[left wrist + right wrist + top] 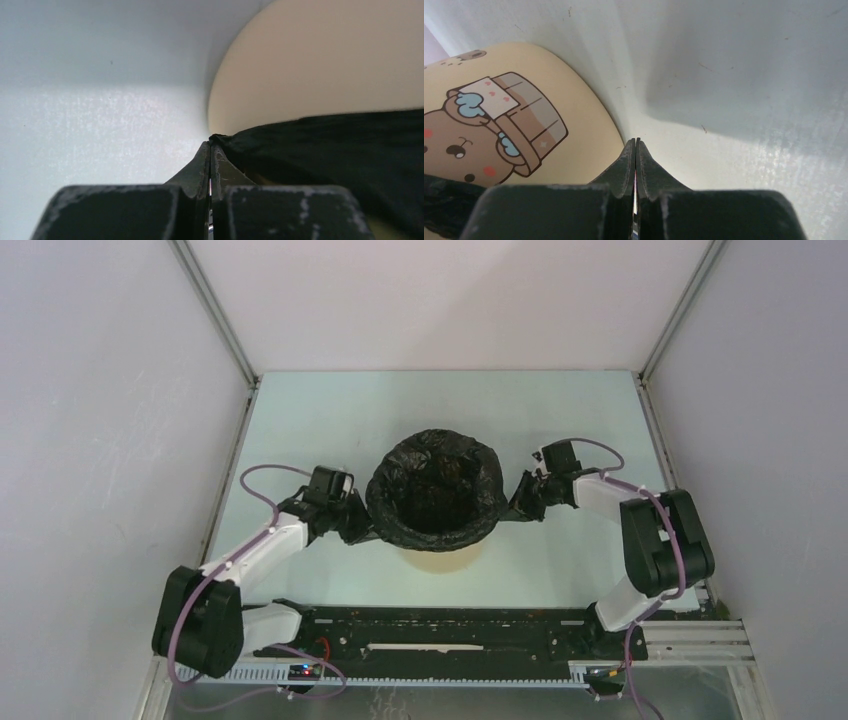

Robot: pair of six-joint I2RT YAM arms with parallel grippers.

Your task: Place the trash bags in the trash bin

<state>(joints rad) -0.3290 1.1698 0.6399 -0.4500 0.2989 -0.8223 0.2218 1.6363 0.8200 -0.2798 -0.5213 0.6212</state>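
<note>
Quick headcount: one black trash bag (pixel 398 524), one cream trash bin (pixel 441 559), and one cartoon bear (pixel 451 145) printed on the bin's side, with one wooden tub (pixel 526 127) drawn below the bear's face. Two robot arms, the left arm (pixel 255 550) and the right arm (pixel 610 495). So two grippers as well, the left gripper (pixel 210 143) and the right gripper (pixel 635 142), with two fingers each. One table (pixel 330 420) under everything.

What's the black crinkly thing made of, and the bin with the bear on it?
The black bag looks like thin plastic film: it is glossy, crinkled and folded over the rim. The bin seems to be smooth, matte cream plastic with a printed bear, though coated metal can't be ruled out.
</note>
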